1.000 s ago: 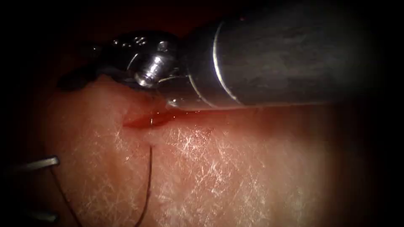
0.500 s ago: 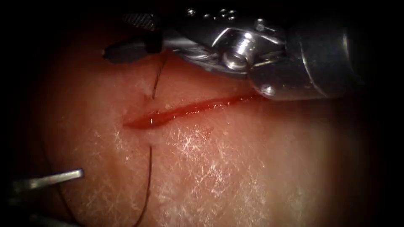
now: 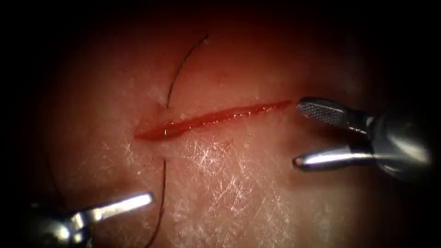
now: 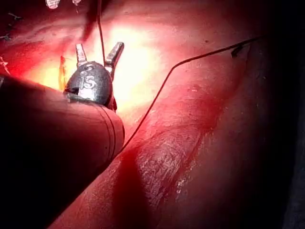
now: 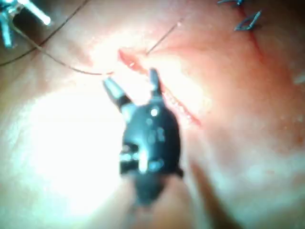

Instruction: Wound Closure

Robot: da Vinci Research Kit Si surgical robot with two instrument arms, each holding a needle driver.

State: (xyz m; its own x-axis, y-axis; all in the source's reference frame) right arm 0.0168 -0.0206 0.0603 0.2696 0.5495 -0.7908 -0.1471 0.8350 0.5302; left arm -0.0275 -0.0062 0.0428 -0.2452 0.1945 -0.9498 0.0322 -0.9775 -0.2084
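Observation:
The cut (image 3: 211,118) runs across the tissue (image 3: 257,193) with red fluid in it. Dark thread (image 3: 181,69) leaves the tissue just above the cut's left end and ends loose. More of it (image 3: 161,197) comes out just below that end. The right tool (image 3: 298,133) sits at the cut's right end, jaws open, holding nothing. At the lower left, the left tool (image 3: 131,206) is left of the lower thread, open and empty. In the left wrist view its jaws (image 4: 98,46) are spread and thread (image 4: 162,86) crosses the tissue. The right wrist view shows the right tool (image 5: 129,78) spread beside the cut (image 5: 138,64).
Finished blue stitches (image 5: 245,21) lie on the tissue beyond the cut in the right wrist view. There the left tool (image 5: 24,12) shows, with a long run of thread (image 5: 62,62) leading away from the cut.
The right tool has drawn back from above the cut's left end to its right end, jaws now apart, leaving the upper thread tail free. The left tool has slid right toward the lower thread.

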